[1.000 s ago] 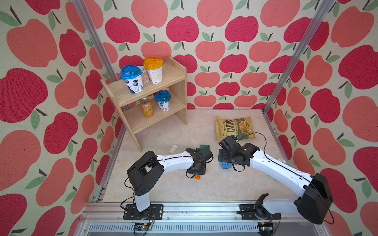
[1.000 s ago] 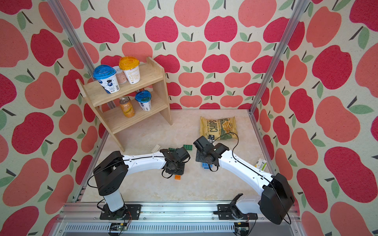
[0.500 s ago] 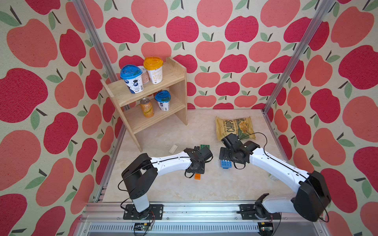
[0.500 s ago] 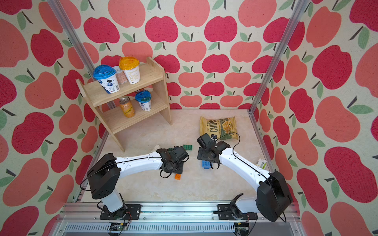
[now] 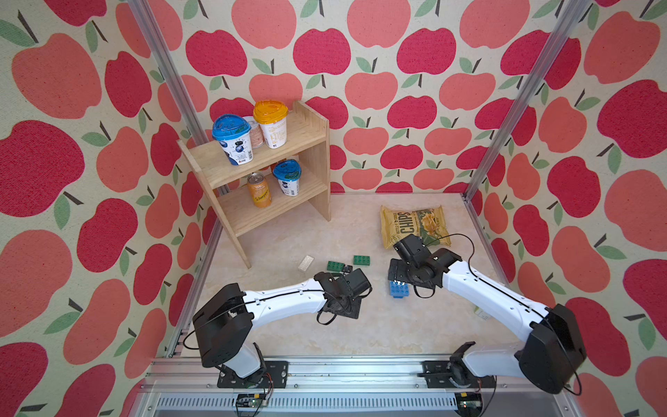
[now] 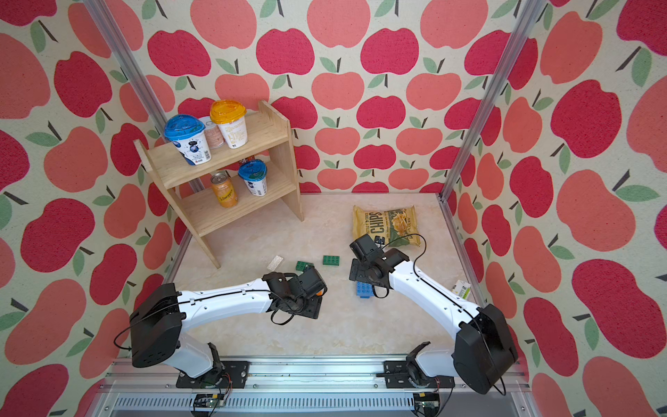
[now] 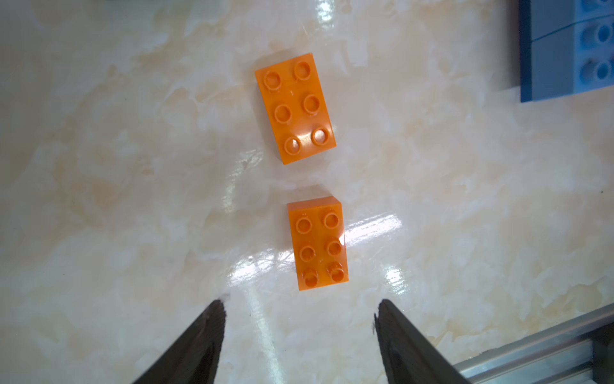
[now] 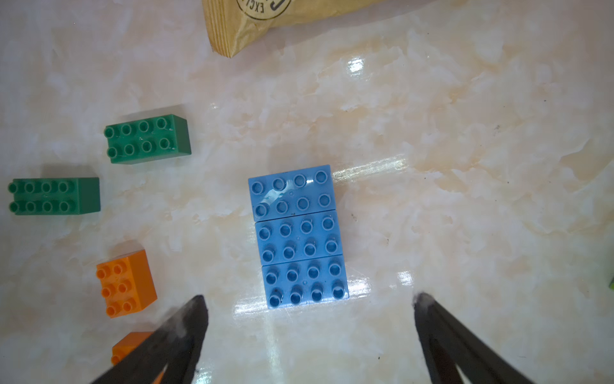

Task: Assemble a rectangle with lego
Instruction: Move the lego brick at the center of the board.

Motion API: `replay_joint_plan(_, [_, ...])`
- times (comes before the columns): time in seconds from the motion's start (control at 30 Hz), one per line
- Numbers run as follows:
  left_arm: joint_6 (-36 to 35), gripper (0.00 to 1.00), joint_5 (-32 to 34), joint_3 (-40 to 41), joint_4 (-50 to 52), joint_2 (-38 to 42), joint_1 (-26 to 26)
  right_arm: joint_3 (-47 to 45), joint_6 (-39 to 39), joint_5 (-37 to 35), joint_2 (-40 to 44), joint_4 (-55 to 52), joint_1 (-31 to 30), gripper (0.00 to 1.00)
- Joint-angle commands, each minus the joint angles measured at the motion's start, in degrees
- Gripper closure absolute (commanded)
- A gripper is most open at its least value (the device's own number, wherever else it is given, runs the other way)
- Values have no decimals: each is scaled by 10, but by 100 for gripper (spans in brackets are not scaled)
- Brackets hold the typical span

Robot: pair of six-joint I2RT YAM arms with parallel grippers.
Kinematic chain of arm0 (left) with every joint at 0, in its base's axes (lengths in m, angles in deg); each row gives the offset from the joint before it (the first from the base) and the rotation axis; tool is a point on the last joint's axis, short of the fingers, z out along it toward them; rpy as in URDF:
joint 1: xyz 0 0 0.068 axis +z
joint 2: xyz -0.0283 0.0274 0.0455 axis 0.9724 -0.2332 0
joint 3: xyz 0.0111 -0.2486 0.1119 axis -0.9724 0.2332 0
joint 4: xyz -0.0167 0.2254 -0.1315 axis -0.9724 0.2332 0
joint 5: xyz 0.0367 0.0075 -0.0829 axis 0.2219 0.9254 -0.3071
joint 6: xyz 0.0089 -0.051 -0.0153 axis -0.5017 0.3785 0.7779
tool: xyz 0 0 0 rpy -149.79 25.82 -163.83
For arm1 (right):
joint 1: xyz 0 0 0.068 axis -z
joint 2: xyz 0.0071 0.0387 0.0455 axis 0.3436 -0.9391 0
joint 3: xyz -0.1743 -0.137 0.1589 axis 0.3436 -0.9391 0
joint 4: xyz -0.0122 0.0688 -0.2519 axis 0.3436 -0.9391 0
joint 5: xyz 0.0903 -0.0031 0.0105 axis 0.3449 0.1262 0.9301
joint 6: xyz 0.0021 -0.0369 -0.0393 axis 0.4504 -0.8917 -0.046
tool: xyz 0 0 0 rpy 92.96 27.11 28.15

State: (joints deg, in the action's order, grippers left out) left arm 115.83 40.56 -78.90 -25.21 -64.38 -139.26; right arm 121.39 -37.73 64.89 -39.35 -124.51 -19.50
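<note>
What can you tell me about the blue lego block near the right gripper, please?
The blue lego block is made of three glossy plastic bricks, each two by four studs. They sit long side to long side, forming one rectangle that is slightly staggered at the seams. It lies flat, studs up, on the marbled table. Only the table touches it. The open right gripper is clear of it.

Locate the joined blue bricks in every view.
In a top view: blue bricks mid-table, nearer the robot than the chips bag.
In a top view: same spot, same bag behind.
Left wrist: cut off at a corner.
Right wrist: centre of the picture.
Shared landmark: the chips bag, also in the right wrist view; absent from the left wrist view.
</note>
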Motion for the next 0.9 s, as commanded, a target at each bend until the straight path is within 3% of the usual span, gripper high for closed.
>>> replay_joint_plan(0.0, [-9, 25, 25, 9, 0, -7, -21, 2, -2, -9, 13, -21, 5, 0])
replay_joint_plan(0.37, [-64, 32, 14, 13, -22, -44, -21, -2, 12, -28, 27, -30, 5, 0])
replay_joint_plan(0.63, [-39, 35, -2, 8, -40, -74, 1, -1, 7, -32, 28, -29, 5, 0])
replay_joint_plan(0.87, [-23, 45, 5, -23, -27, -108, 6, 2, 1, -27, 19, -22, 5, 0])
